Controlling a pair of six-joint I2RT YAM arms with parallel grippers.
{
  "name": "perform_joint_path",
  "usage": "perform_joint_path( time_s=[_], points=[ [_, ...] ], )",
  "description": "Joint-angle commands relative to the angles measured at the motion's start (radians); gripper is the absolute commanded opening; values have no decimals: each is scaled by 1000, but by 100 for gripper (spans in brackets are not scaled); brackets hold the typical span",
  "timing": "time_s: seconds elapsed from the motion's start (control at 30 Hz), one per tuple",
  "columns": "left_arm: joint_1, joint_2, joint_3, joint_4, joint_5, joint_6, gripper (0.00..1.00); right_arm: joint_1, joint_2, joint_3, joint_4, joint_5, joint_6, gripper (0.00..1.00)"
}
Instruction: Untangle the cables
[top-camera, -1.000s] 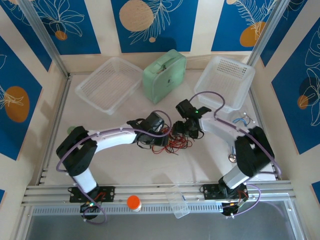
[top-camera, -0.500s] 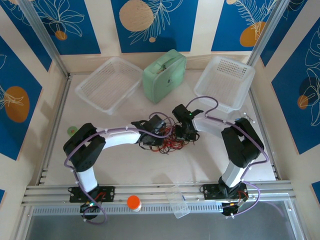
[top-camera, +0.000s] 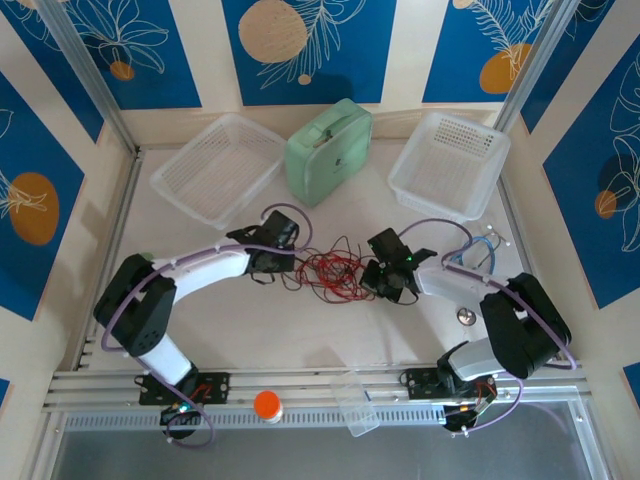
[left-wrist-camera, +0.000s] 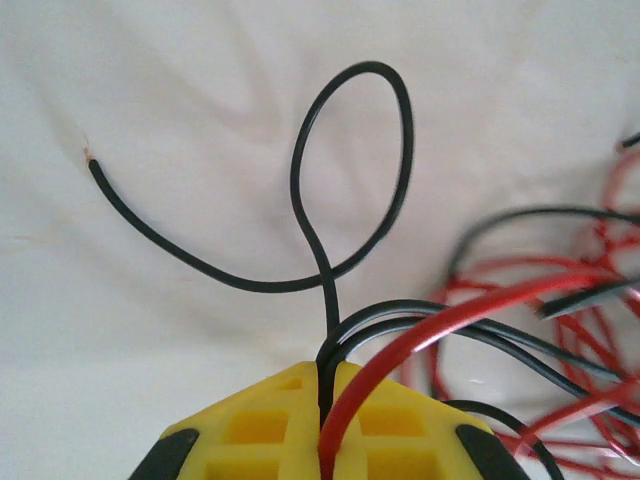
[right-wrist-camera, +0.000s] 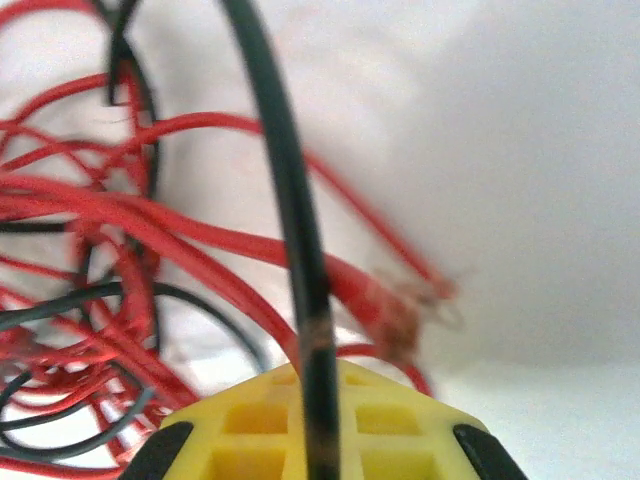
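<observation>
At the near rail, between the two arm bases, sit a round orange object (top-camera: 266, 405) and a clear plastic cup (top-camera: 355, 402) lying on its side. Past them, on the pale table (top-camera: 300, 340), a stethoscope (top-camera: 466, 316) rests to the right, its metal disc nearer and its blue tubing farther back.

The cables (top-camera: 330, 272) lie mid-table in one loose knot of red and black strands, drawn out between the two grippers. The left gripper (top-camera: 288, 266) meets the knot's left side and the right gripper (top-camera: 370, 284) its right side.

In the left wrist view the yellow pads are pressed together on a red strand and a few black ones, so the jaws are clamped on the cables. One black strand rises from the pinch, curls into a loop and ends in a free tip on the table to the left (the rest trails off right, blurred).

In the right wrist view the jaws are likewise closed, here on a single black strand running straight up from the pads, with the red mass to the left behind it.

Farthest back stand a clear basket (top-camera: 215, 168), a mint-green case (top-camera: 330, 150) and a white basket (top-camera: 450, 165).
</observation>
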Motion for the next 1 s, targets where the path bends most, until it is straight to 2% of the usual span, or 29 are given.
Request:
perform_joint_path(
  time_s=[0.0, 0.1, 0.2, 0.37, 0.47, 0.57, 0.73, 0.97],
  points=[
    [20, -34, -17, -84, -107, 23, 6, -8, -30, -8, -80, 20, 55, 4],
    [20, -44, -24, -83, -96, 20, 7, -6, -43, 30, -136, 33, 8, 13],
    [18, -69, -38, -55, -52, 27, 17, 0, -60, 98, -210, 42, -67, 26],
    [2, -144, -27, -47, -7, 64, 43, 42, -83, 240, -360, 79, -188, 50],
    [-12, -181, 7, -68, 25, 91, 55, 76, -68, 320, -406, 85, -255, 61],
    [-32, -186, 52, -99, 65, 109, 61, 99, -3, 403, -437, 69, -313, 65],
    [-91, -105, 101, -101, 130, 106, 64, 118, 163, 500, -454, 79, -338, 63],
    [-176, 91, 114, -7, 156, 18, 64, 125, 312, 482, -430, 141, -295, 59]
  ],
)
